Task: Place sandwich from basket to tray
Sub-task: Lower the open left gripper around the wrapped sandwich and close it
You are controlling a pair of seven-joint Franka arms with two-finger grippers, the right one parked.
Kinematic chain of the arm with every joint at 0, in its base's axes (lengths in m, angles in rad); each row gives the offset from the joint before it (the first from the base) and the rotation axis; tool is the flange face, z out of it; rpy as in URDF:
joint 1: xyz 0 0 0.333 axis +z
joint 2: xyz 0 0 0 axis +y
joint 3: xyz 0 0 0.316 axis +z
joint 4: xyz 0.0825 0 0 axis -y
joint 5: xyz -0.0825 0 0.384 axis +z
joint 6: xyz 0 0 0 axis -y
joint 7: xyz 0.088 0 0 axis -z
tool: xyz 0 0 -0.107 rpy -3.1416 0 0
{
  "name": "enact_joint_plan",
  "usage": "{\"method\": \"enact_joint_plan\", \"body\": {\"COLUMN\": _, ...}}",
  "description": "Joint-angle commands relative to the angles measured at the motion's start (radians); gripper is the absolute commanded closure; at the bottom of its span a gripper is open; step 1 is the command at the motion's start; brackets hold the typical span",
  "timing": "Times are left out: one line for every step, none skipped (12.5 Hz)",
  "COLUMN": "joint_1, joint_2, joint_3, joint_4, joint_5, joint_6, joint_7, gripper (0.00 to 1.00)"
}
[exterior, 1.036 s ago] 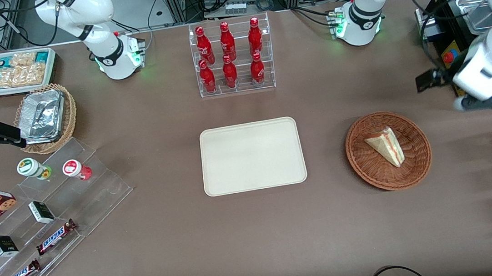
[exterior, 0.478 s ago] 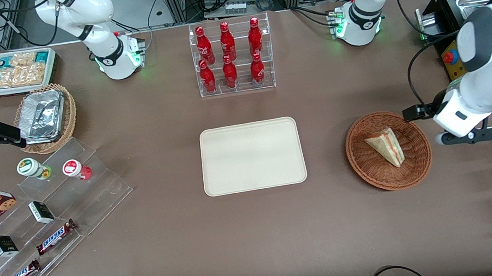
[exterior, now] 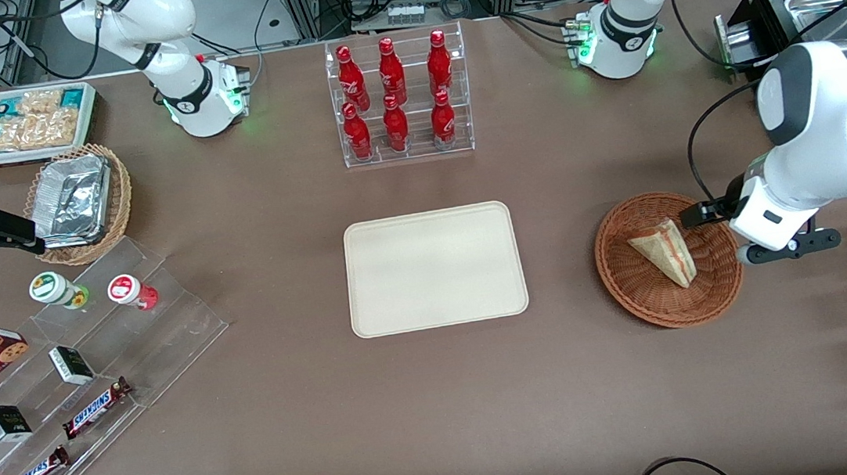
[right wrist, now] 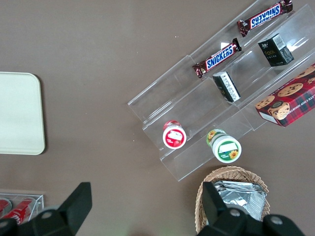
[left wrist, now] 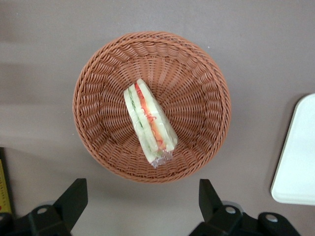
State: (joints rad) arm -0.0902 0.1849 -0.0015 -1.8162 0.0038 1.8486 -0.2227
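Sandwich waits in basket as gripper nears the rim

Front view: sandwich (exterior: 665, 251) lies in the round brown basket (exterior: 634, 295), toward the working arm's end of the table. Its long axis runs diagonally, one tip pointing away from the camera and the filling edge facing the working arm. The cream tray (exterior: 434, 268) sits bare at mid-table, well apart from the basket, with a rack of red bottles (exterior: 397, 98) farther from the camera. The left arm hangs just beside the basket, its wrist overlapping the rim; the fingers themselves are visible here.

Left wrist view: the gripper (left wrist: 142, 201) is released, its two dark fingertips (left wrist: 74, 196) spread wide with nothing between them. They straddle a span nearly as wide as the basket (left wrist: 98, 73), just outside its rim. The sandwich (left wrist: 149, 123) rests near the middle of the bowl, filling edge up, its long axis slanted across the line between the fingertips. A corner of the tray (left wrist: 298, 157) shows close by. Judging from this, the gripper must travel inward over the rim to centre on the wedge, and probably turn so the fingers close across the short width.
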Motion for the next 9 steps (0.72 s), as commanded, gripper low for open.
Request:
{"method": "enact_joint_plan", "body": {"joint_1": -0.003, "joint_2": -0.047, "joint_3": -0.003, "joint_4": -0.125, "joint_5": -0.013, "joint_6": 0.127, "joint_7": -0.119, "gripper": 0.0}}
{"method": "enact_joint_plan", "body": {"joint_1": -0.003, "joint_2": -0.054, "joint_3": -0.003, "joint_4": -0.156, "joint_5": -0.011, "joint_6": 0.161, "joint_7": -0.168, "gripper": 0.0}}
{"method": "enact_joint_plan", "body": {"joint_1": -0.003, "joint_2": -0.059, "joint_3": -0.003, "joint_4": -0.182, "joint_5": -0.013, "joint_6": 0.187, "joint_7": -0.209, "gripper": 0.0}}
{"method": "enact_joint_plan", "body": {"joint_1": -0.002, "joint_2": -0.064, "joint_3": -0.003, "joint_4": -0.205, "joint_5": -0.014, "joint_6": 0.211, "joint_7": -0.265, "gripper": 0.0}}
{"method": "enact_joint_plan", "body": {"joint_1": -0.003, "joint_2": -0.064, "joint_3": -0.003, "joint_4": -0.228, "joint_5": -0.011, "joint_6": 0.254, "joint_7": -0.377, "gripper": 0.0}}
{"method": "enact_joint_plan", "body": {"joint_1": -0.005, "joint_2": -0.065, "joint_3": -0.003, "joint_4": -0.257, "joint_5": -0.007, "joint_6": 0.294, "joint_7": -0.444, "gripper": 0.0}}
{"method": "enact_joint_plan", "body": {"joint_1": -0.005, "joint_2": -0.07, "joint_3": -0.003, "joint_4": -0.279, "joint_5": -0.007, "joint_6": 0.313, "joint_7": -0.463, "gripper": 0.0}}
{"method": "enact_joint_plan", "body": {"joint_1": -0.005, "joint_2": -0.073, "joint_3": -0.003, "joint_4": -0.296, "joint_5": -0.014, "joint_6": 0.326, "joint_7": -0.472, "gripper": 0.0}}
{"method": "enact_joint_plan", "body": {"joint_1": -0.005, "joint_2": -0.074, "joint_3": -0.003, "joint_4": -0.319, "joint_5": -0.014, "joint_6": 0.36, "joint_7": -0.507, "gripper": 0.0}}
